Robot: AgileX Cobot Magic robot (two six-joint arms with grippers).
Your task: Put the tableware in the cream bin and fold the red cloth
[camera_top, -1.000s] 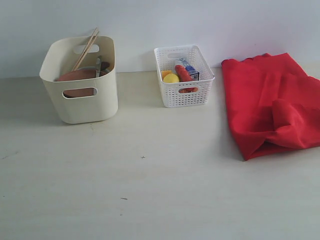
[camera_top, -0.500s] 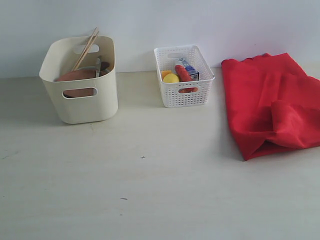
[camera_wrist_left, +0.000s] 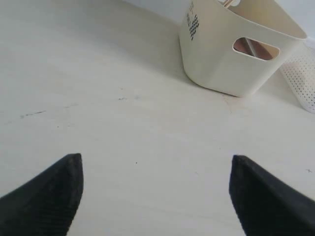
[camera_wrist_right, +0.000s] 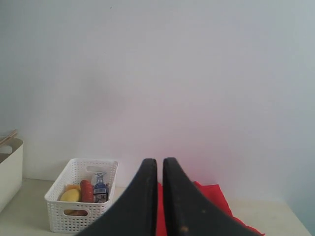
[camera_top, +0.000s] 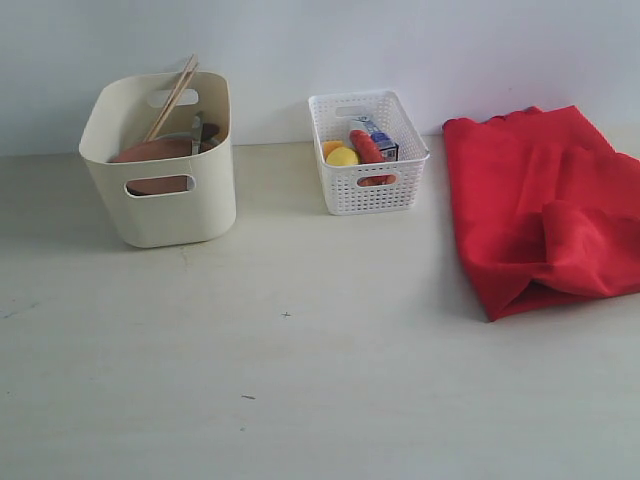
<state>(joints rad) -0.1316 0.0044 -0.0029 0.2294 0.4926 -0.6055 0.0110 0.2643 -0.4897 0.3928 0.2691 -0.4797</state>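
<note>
I saw my right gripper point(camera_wrist_right: 160, 162) closed before the large red fabric cloth point(camera_wrist_right: 212, 197), my left gripper point(camera_wrist_left: 155, 156) spread apart facing the tall cream plastic bin point(camera_wrist_left: 221, 64).

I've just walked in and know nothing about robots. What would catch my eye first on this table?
The bright red cloth grabs you first, lying loosely folded and rumpled on the right of the table. At the back left stands a tall cream bin with wooden chopsticks poking above its rim. Between the two sits a small white lattice basket holding colourful food.
</note>
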